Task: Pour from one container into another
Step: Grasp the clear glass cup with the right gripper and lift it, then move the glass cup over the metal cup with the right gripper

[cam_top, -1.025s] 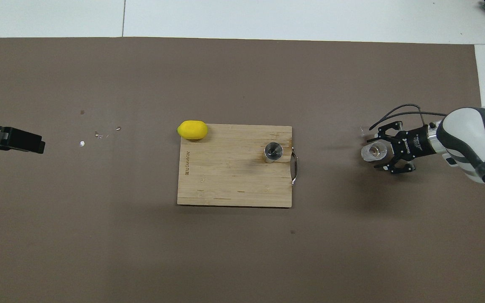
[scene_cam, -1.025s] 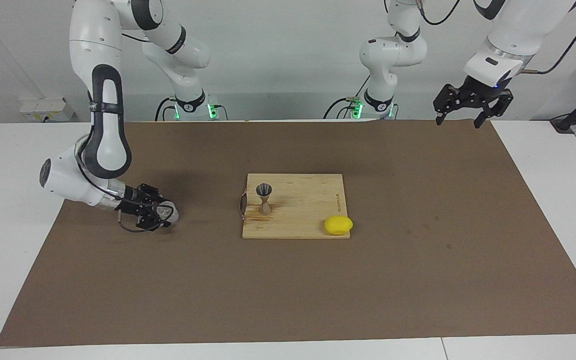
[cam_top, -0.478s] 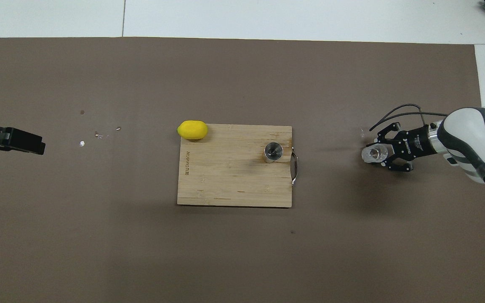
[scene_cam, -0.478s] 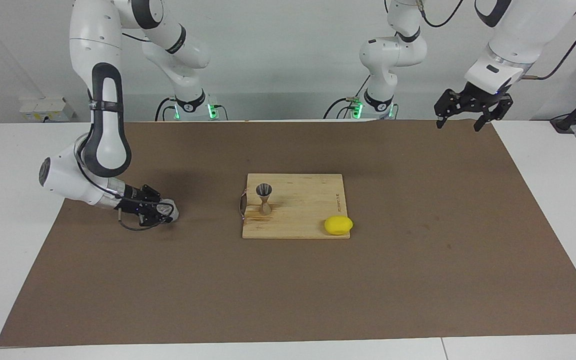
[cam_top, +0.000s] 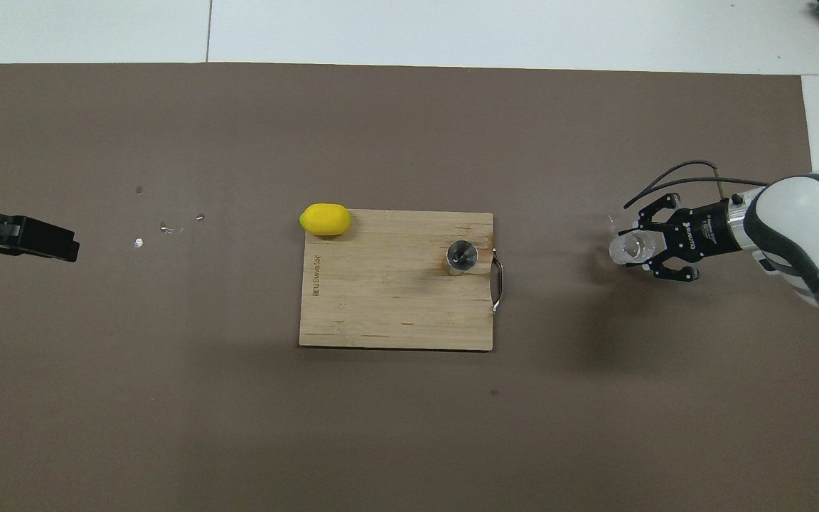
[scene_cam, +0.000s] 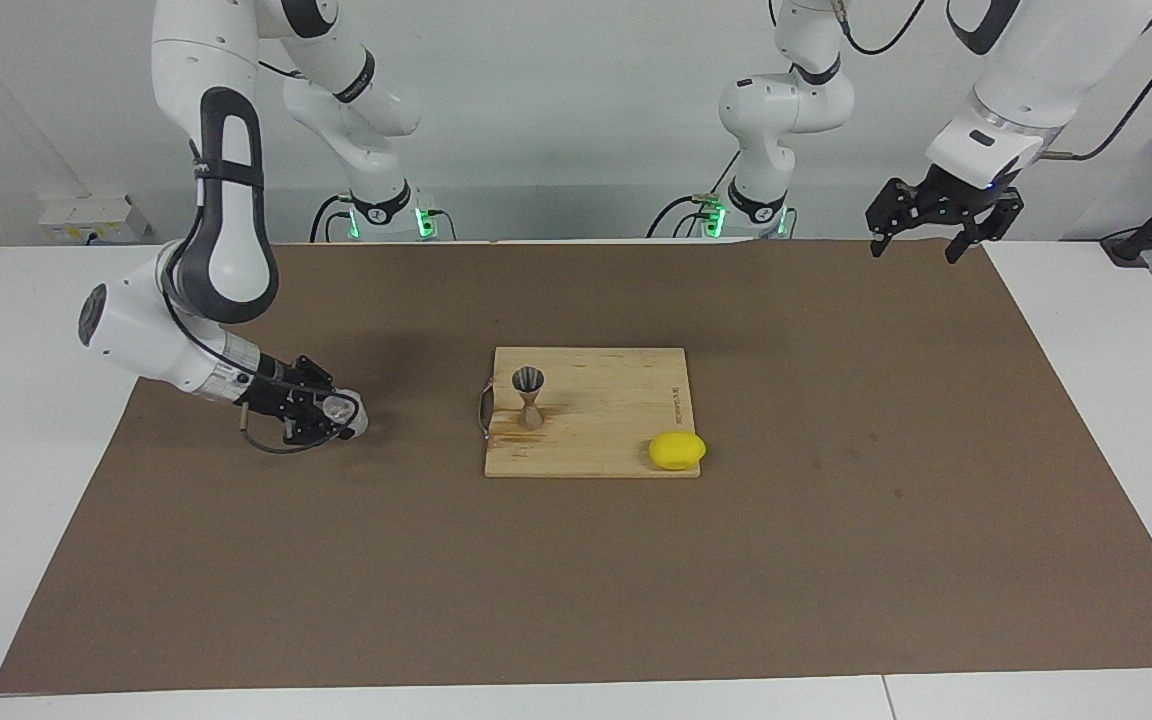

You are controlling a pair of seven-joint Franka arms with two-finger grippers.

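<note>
The bench (scene_cam: pixel 836 560) carries a wooden board (scene_cam: pixel 606 440) at its middle, with the metal jigger (scene_cam: pixel 529 396) upright on it near the handle end and a lemon (scene_cam: pixel 677 450) at one corner. Toward the right arm's end, the right hand (scene_cam: pixel 334 418) is clenched around the clear cup (scene_cam: pixel 342 412), low over the mat. The left hand (scene_cam: pixel 928 232) waits released, raised above the mat's side edge. The cup likely needs carrying level, then tipping slowly above the jigger's narrow mouth.

Yellow lemon (scene_cam: pixel 677 451), silvery jigger (scene_cam: pixel 529 396), pale wooden board (scene_cam: pixel 616 390), brown mat (scene_cam: pixel 836 520)
</note>
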